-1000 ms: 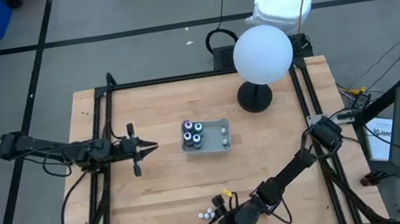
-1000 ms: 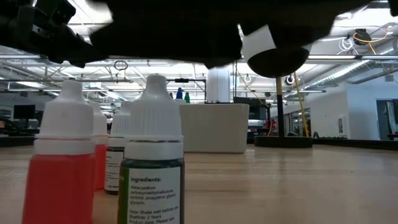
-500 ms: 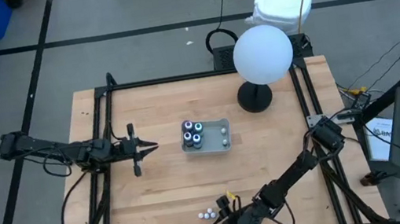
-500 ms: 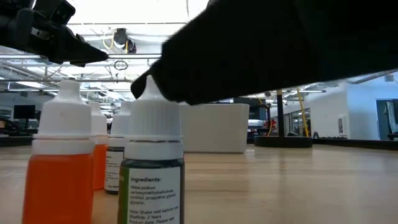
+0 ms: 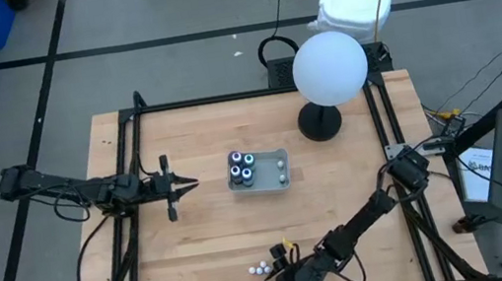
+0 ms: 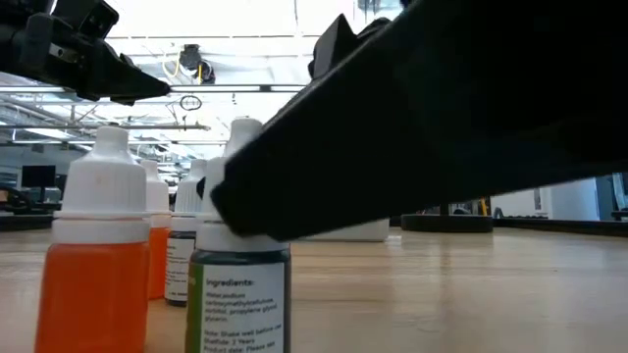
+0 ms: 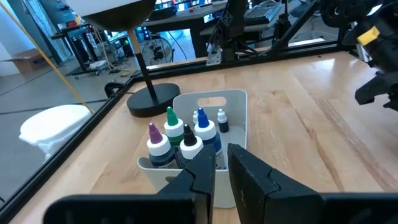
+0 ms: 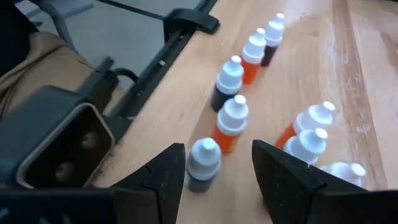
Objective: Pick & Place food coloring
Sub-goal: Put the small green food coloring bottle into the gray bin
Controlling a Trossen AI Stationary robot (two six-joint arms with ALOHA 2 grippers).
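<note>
Closing in on a dark-bodied, white-capped food coloring bottle (image 8: 204, 163) at the near edge of the table (image 5: 336, 178), right gripper (image 8: 217, 171) spread wide with one finger on each side of the cap, nothing held yet. Standing among a loose cluster of little white-capped bottles (image 5: 249, 278), some orange-filled, several close enough to be knocked over. Best done by lowering straight down so both fingers clear the orange bottle (image 8: 231, 124) just beyond, centring the cap between the fingers, then pinching low on the cap or at the neck, where the hold looks surest. Lifting vertically before any sideways travel should spare the neighbours. Likely destination: the grey tray (image 5: 282, 185) mid-table, already carrying four larger bottles (image 5: 241, 168) toward one end, two small white-capped ones at the other with open space around them. Left gripper (image 5: 187, 182) waiting nearly closed and empty, left of the tray, pointing at it.
</note>
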